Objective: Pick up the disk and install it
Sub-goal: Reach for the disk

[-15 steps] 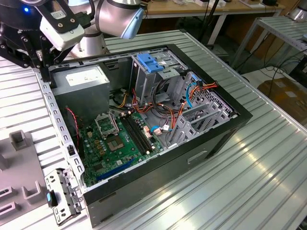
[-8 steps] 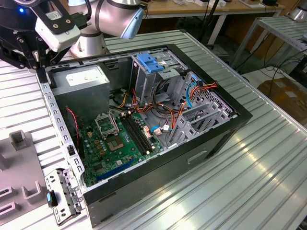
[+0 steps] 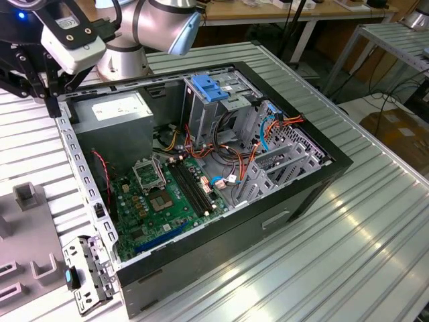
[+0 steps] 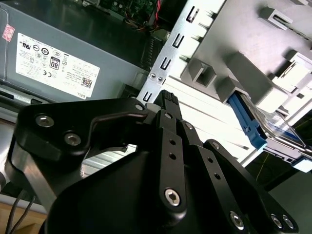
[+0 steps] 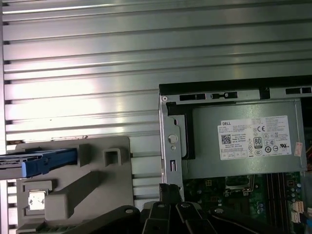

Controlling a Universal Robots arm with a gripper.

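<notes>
Exterior view: open black computer tower (image 3: 295,201) lies on the ribbed aluminium counter (image 3: 375,261), with the grey arm (image 3: 161,20) at its far corner.

Second wrist view: black hand (image 4: 167,100) clenched and empty, near the tower's edge. The silver, blue-railed disk (image 4: 247,120) sits slotted in a grey plastic fixture (image 4: 248,73), well apart.

First wrist view: disk untouched in the fixture.

Pickup and install are both left to do.

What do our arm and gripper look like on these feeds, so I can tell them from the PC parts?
The arm is silver-grey, with rounded joints and a light-blue cap. A white box is mounted near its wrist, with a black cable beside it. The gripper is matt black, built of jointed links pinned with silver screws.
</notes>
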